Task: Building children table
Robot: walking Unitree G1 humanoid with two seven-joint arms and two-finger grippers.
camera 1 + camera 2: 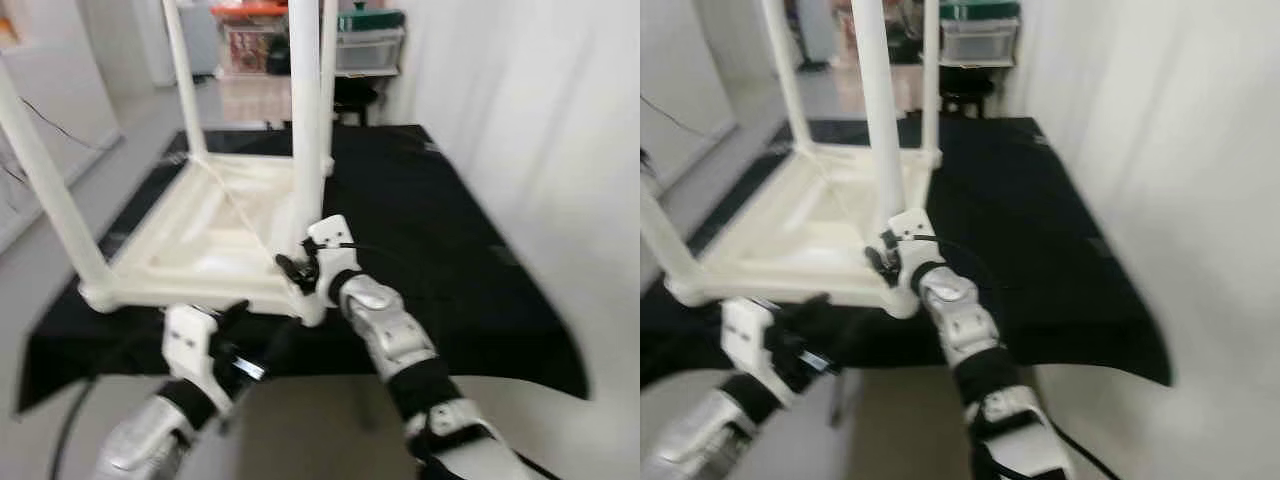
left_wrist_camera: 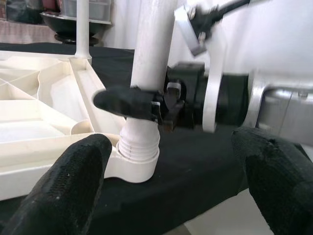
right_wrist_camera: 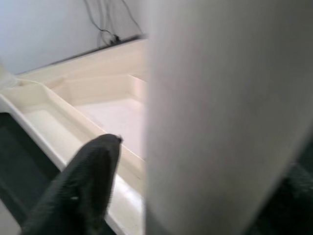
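Lying upturned, table (image 1: 190,235), black cloth (image 1: 420,230), white wall (image 1: 560,120)

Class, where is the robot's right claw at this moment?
The right claw is open around the white table leg near its base, at the near right corner of the upturned tabletop on the black cloth.

Bright, even light; slight motion blur

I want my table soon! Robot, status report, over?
Right tool open around the near corner leg. Left tool open, below the table edge. Table upside down on black mat. Nothing blocking.
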